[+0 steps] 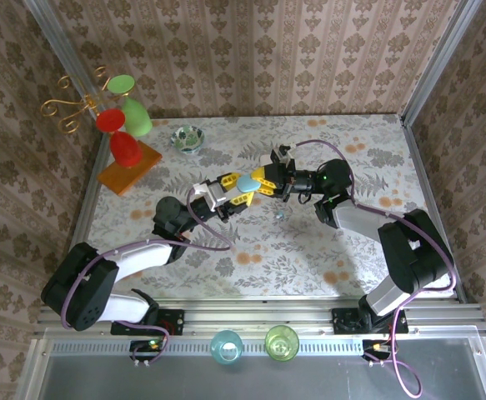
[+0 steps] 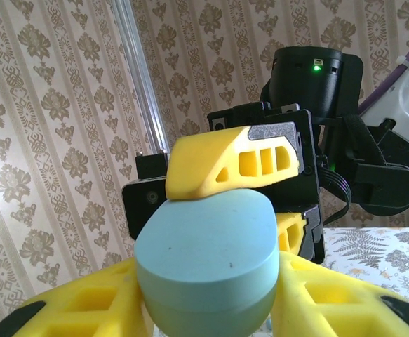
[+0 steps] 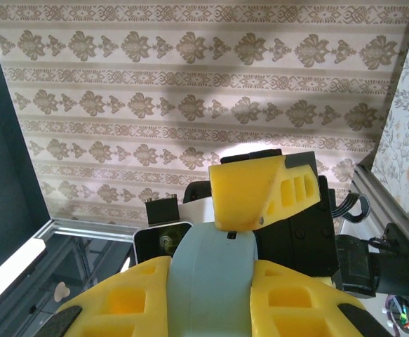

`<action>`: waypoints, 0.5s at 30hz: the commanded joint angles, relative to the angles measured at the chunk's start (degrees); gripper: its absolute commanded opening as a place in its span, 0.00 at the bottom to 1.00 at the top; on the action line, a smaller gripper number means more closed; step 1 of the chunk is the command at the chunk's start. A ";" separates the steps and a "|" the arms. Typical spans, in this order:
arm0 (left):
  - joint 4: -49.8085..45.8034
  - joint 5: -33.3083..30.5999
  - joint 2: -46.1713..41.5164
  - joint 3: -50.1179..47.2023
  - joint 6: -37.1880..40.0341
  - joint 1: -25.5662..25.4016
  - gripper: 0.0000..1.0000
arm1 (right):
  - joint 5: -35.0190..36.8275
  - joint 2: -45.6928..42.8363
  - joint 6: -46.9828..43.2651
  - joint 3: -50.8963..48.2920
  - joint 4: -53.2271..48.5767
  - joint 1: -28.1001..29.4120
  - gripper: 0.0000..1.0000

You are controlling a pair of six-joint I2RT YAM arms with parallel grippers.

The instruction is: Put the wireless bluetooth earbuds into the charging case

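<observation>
Floral table (image 1: 309, 250); pale-blue rounded charging case (image 1: 245, 185) between yellow fingers (image 2: 232, 165).

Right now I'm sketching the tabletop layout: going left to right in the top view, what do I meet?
Gold cup stand → green glass bowl → light blue charging case.

Charging case (image 2: 204, 246) between the grippers is plain pale blue (one dark speck on its top face). Fingers (image 2: 85, 302) of left gripper (image 1: 239, 190) and right gripper (image 1: 262, 181) are yellow, bodies black and white, cables (image 1: 213, 243) purple. Tabletop (image 1: 309, 250) under them: pale grey leaf print with orange blossoms, walls (image 1: 251, 50) beige damask, and beyond the left gripper a green glass bowl (image 1: 187, 137).
</observation>
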 commanded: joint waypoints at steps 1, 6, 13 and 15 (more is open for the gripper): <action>1.41 1.59 -0.51 -0.73 0.45 -0.25 0.37 | 1.47 -1.62 0.59 0.65 2.75 -0.14 0.03; 1.25 1.73 -0.77 -0.78 0.54 -0.08 0.32 | 1.88 -1.74 0.12 0.57 2.53 -0.13 0.20; -5.67 1.61 -3.97 -0.48 1.48 0.45 0.31 | 2.39 -6.11 -13.76 0.04 -12.97 -1.83 0.65; -8.78 0.79 -5.88 -0.86 1.85 0.66 0.31 | 2.80 -9.41 -24.34 0.52 -24.67 -2.68 0.74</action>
